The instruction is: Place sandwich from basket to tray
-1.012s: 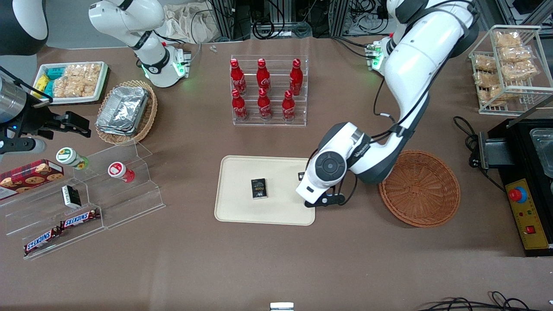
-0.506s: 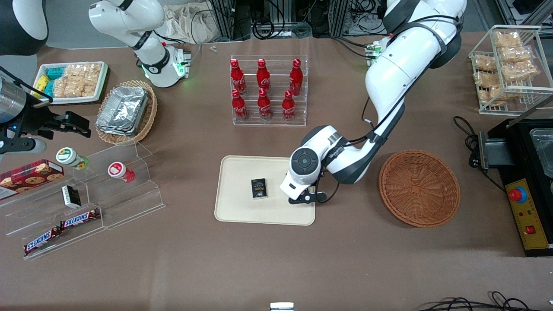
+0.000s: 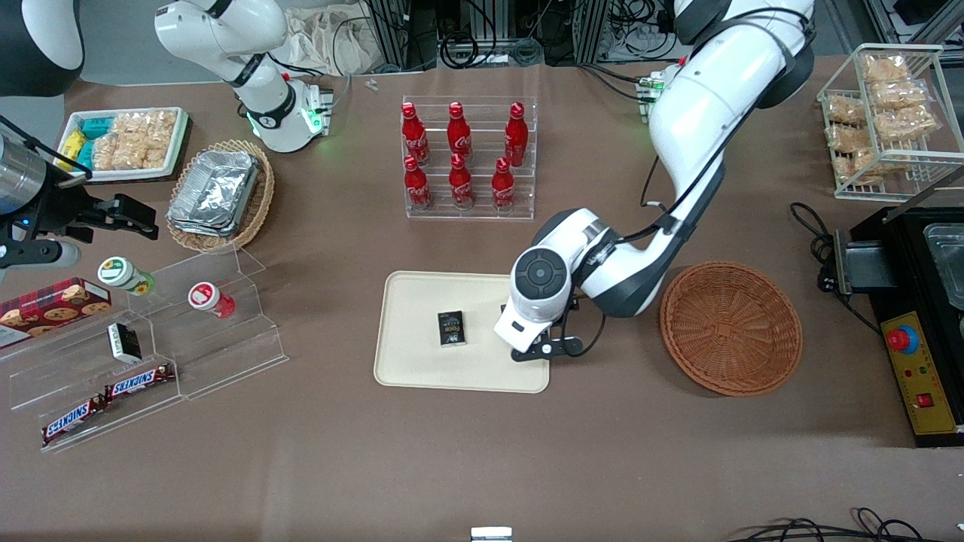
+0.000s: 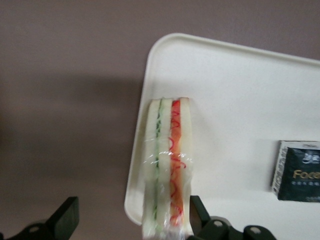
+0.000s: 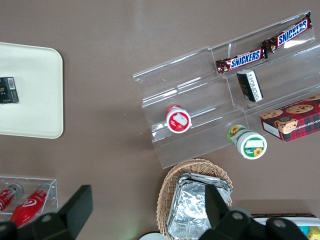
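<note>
the gripper (image 4: 135, 227) hangs over the tray (image 3: 410, 361) at its end nearest the basket (image 3: 730, 327), w/ the sandwich (image 4: 167, 175) standing on edge between its fingers (image 4: 65, 220). one finger sits right against the wrap, the other stands well apart w/ bare table showing in the gap, so the jaws look spread and the wedge released rather than pinched; prob resting on the tray just inside the rim, tho contact w/ the surface isn't visible.

handling, as a guess: light, soft white bread, squashes easily, so little squeeze needed. the clear wrap looks slick and loose, could slide or crinkle in the pads. stood on its narrow edge it may tip over when left alone. best hold is across the two flat bread faces, mid-wedge, not on the filling edge w/ the red and green showing.

hard to make out: in the front view the arm's wrist covers the sandwich entirely, tho the gripper's fingers show below it. the wrist view cuts off the wedge's near end and the fingertips. a small dark box (image 3: 451, 329) lies flat on the tray, apart from the sandwich. basket looks empty.
</note>
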Robot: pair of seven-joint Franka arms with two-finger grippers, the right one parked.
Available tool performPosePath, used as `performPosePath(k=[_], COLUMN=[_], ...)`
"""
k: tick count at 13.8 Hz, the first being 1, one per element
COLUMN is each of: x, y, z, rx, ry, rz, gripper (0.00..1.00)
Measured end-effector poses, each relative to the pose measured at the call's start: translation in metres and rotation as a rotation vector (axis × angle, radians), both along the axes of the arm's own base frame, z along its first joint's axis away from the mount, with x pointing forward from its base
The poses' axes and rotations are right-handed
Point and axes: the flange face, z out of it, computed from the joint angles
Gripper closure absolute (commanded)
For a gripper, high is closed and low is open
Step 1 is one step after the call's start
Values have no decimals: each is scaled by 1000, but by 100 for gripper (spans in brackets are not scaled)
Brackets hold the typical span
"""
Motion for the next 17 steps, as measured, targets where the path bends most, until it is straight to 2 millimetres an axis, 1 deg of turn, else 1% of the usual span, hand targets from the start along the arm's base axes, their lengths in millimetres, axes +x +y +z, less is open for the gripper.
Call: performPosePath(k=[1, 2, 3, 4, 5, 6, 7, 8, 10, 12, 13, 14, 15, 17], x=[10, 24, 38, 48, 52, 51, 46, 38, 17, -11, -25, -36, -41, -42], y=[17, 44, 78, 114, 149, 181, 206, 226, 262, 300, 316, 326, 331, 336], z=[32, 66, 100, 130, 153, 169, 177, 178, 169, 159, 159, 162, 168, 176], rx=[-1, -16, -38, -46, -42, -40, -35, -15, 19, 28, 37, 41, 39, 32], ry=[-29, -55, -76, -94, -100, -86, -64, -47, -33, -26, -19, -15, -16, -17], rz=[36, 87, 142, 181, 204, 202, 182, 163, 122, 66, 37, -4, -49, -99], gripper=[0, 0, 0, 0, 0, 0, 0, 0, 0, 0, 0, 0, 0, 0])
